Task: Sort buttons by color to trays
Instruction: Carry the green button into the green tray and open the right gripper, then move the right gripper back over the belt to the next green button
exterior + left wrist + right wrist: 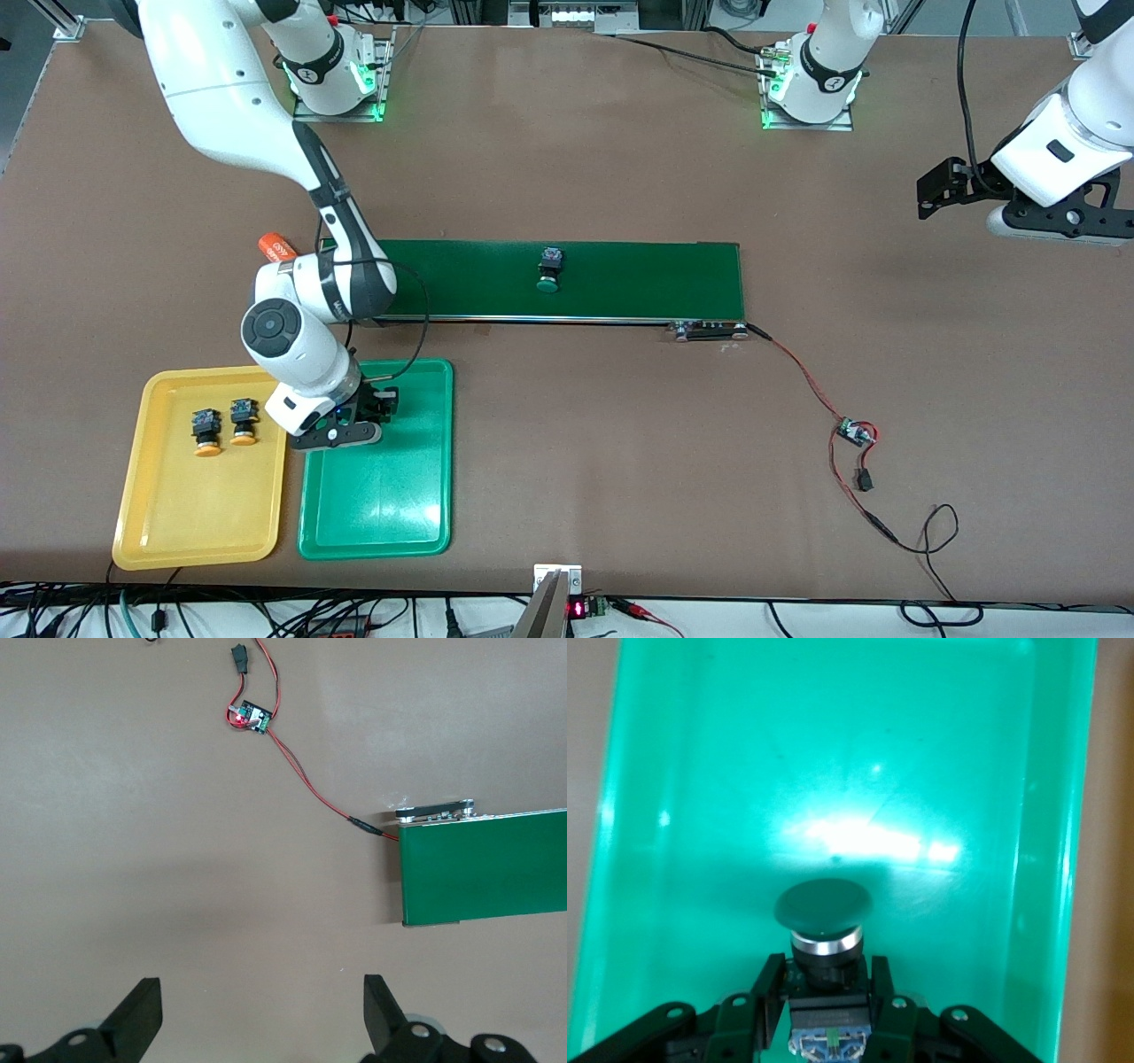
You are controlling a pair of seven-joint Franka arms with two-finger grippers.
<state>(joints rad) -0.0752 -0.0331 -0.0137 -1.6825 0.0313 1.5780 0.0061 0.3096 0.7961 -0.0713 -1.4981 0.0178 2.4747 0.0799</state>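
Note:
My right gripper (379, 406) is low over the green tray (390, 514), at the tray's end nearest the conveyor. In the right wrist view the right gripper (827, 979) is shut on a green-capped button (824, 904) by its dark body, cap pointing along the green tray (700, 771). Two orange-capped buttons (207, 431) (243, 423) lie side by side in the yellow tray (159, 523). Another green-capped button (550, 268) lies on the conveyor belt (620, 279). My left gripper (939, 190) waits open and empty above bare table at the left arm's end; it also shows in the left wrist view (261, 1019).
An orange cylinder (276, 246) lies by the conveyor's end, close to the right arm. A small circuit board (855, 432) with red and black wires trails from the conveyor's other end; the board (248, 716) and belt end (483, 868) show in the left wrist view.

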